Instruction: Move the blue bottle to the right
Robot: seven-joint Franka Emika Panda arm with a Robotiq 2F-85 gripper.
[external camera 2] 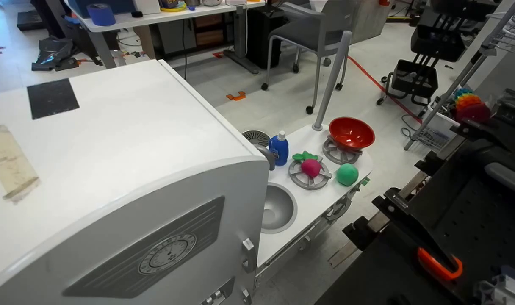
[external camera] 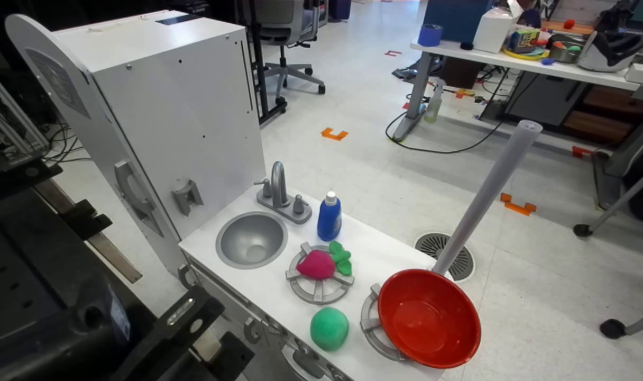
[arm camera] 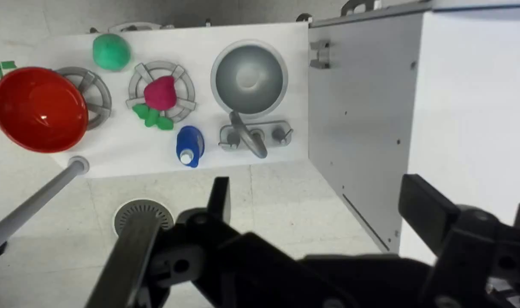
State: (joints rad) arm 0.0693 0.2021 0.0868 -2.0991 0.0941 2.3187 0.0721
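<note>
The blue bottle (external camera: 329, 219) stands upright on the white toy kitchen counter, with its white cap on top. It is beside the grey toy faucet (external camera: 279, 190) and behind the burner that holds a pink toy vegetable. It also stands upright in an exterior view (external camera 2: 279, 149) and shows in the wrist view (arm camera: 190, 146), near the counter's back edge. My gripper (arm camera: 323, 201) is open and empty in the wrist view, its two fingers wide apart. The bottle is ahead of the fingertips and to the left in that picture, not between them. The gripper does not show in the exterior views.
A pink vegetable with green leaves (external camera: 318, 264) lies on a burner. A green ball (external camera: 329, 328) is at the front edge. A red bowl (external camera: 429, 318) sits tilted on another burner, near a tall grey pole (external camera: 485, 201). A white cabinet (external camera: 178, 121) rises beside the sink (external camera: 251, 241).
</note>
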